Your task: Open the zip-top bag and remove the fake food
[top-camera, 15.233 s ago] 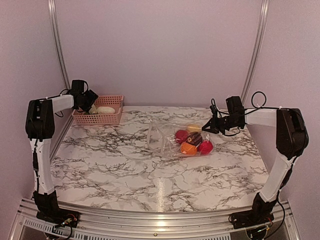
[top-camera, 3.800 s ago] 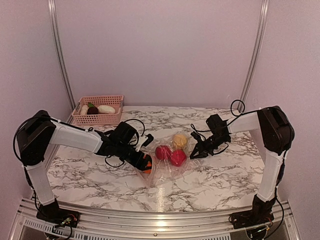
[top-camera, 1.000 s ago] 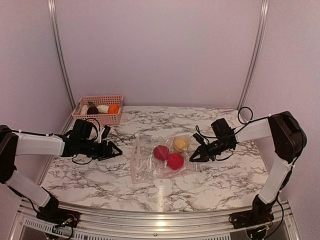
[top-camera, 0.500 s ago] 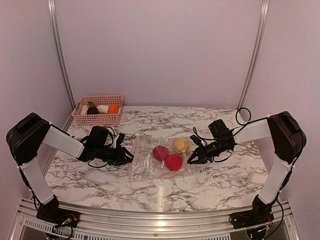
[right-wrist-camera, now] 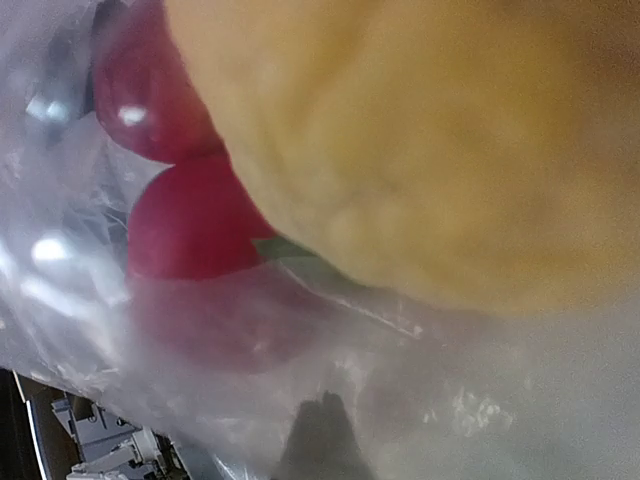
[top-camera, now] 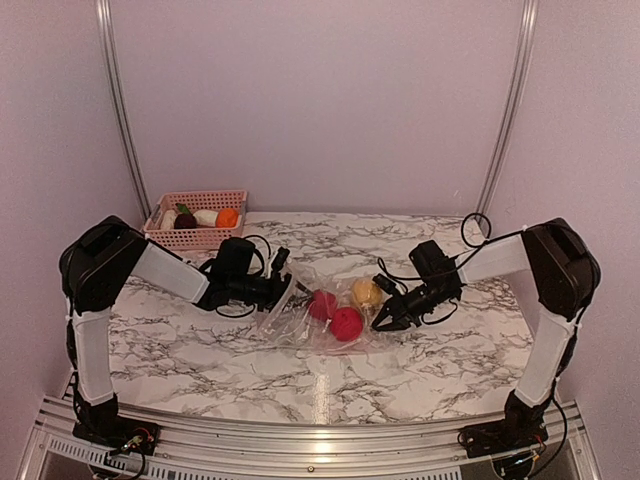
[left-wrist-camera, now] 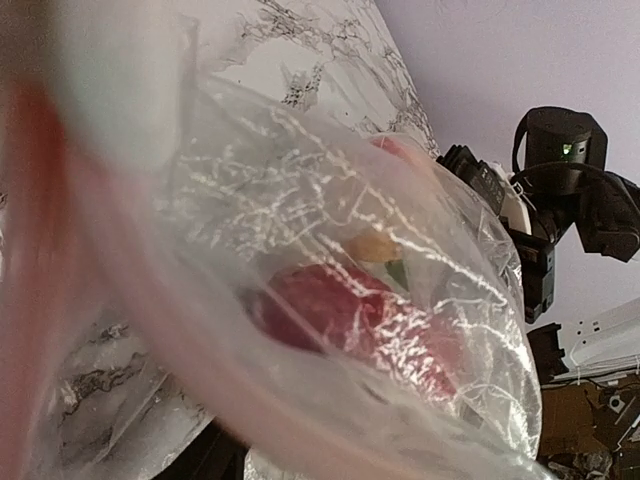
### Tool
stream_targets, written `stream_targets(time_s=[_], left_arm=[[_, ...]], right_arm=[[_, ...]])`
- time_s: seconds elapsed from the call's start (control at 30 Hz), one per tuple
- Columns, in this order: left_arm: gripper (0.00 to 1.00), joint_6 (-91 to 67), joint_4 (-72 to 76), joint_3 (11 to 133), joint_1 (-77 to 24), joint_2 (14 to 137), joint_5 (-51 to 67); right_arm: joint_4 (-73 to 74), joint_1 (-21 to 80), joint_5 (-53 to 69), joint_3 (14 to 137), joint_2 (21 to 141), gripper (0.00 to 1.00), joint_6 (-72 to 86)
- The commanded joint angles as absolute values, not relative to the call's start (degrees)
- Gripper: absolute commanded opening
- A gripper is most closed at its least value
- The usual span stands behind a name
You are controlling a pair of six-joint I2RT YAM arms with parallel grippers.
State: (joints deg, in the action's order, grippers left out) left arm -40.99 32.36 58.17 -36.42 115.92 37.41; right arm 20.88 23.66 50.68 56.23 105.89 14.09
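The zip-top bag (top-camera: 300, 322) lies crumpled at mid-table, with two red fake food pieces (top-camera: 346, 324) and a yellow one (top-camera: 367, 292) inside. My left gripper (top-camera: 286, 284) is at the bag's raised left mouth, fingers apart. In the left wrist view the bag's film (left-wrist-camera: 330, 230) and its blurred pink strip fill the frame, a red piece (left-wrist-camera: 330, 310) behind them. My right gripper (top-camera: 384, 319) is shut on the bag's right edge. Its wrist view shows the yellow piece (right-wrist-camera: 430, 140) and a red one (right-wrist-camera: 190, 225) through film, with dark fingertips (right-wrist-camera: 322, 440) pressed together.
A pink slotted basket (top-camera: 195, 240) stands at the back left, holding a white piece (top-camera: 206, 217), a dark purple one (top-camera: 185, 220) and an orange one (top-camera: 228, 217). Metal frame posts (top-camera: 118, 110) rise at both back corners. The marble table (top-camera: 420, 360) ends at a rail in front.
My left gripper has travelled right across the table to the bag's mouth. The bag's left side has bunched up and lifted. The right gripper has moved toward the table's front and a little left, still holding.
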Motion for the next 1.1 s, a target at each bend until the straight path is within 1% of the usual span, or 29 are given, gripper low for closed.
stream_targets(time_s=[0.0, 0.1, 0.27, 0.37, 0.5, 0.67, 0.7, 0.77, 0.87, 0.93, 1.07], left_arm=[[0.64, -41.2, 34.0, 61.1, -37.6, 118.6, 39.1], [0.72, -39.9, 32.1, 63.6, -38.6, 119.8, 39.1], [0.87, -35.4, 23.0, 68.6, -39.9, 121.3, 35.9], [0.9, -32.5, 15.8, 72.3, -40.3, 122.2, 31.9], [0.91, -28.9, 7.5, 77.6, -41.2, 124.1, 25.8], [0.9, -25.8, 0.2, 81.8, -41.6, 126.3, 21.5], [0.88, -25.1, -1.3, 81.8, -41.7, 126.3, 21.0], [0.83, -24.2, -4.0, 81.3, -41.5, 125.8, 19.3], [0.72, -24.3, -2.5, 77.3, -40.4, 122.7, 20.0], [0.68, -24.6, -0.7, 74.0, -39.5, 119.9, 20.9], [0.66, -24.5, 3.0, 68.4, -37.8, 115.3, 23.5]], right_arm=[[22.8, 24.8, 53.6, 59.9, 108.6, 0.0, 12.1], [23.0, 24.7, 54.7, 61.2, 110.0, 0.0, 12.2], [23.3, 24.8, 56.3, 62.6, 111.7, 0.0, 12.0], [23.7, 24.9, 56.7, 63.0, 112.0, 0.0, 11.6], [24.4, 24.9, 56.7, 63.1, 112.0, 0.0, 11.0], [23.9, 24.8, 56.3, 62.7, 111.9, 0.0, 11.3], [23.9, 24.8, 56.2, 62.6, 111.8, 0.0, 11.3], [23.8, 24.7, 55.8, 62.4, 111.4, 0.0, 11.3], [23.5, 24.7, 55.1, 61.7, 110.8, 0.0, 11.4], [23.0, 24.6, 54.9, 61.1, 110.4, 0.0, 11.8], [21.2, 24.3, 54.5, 59.8, 109.7, 0.0, 13.0]])
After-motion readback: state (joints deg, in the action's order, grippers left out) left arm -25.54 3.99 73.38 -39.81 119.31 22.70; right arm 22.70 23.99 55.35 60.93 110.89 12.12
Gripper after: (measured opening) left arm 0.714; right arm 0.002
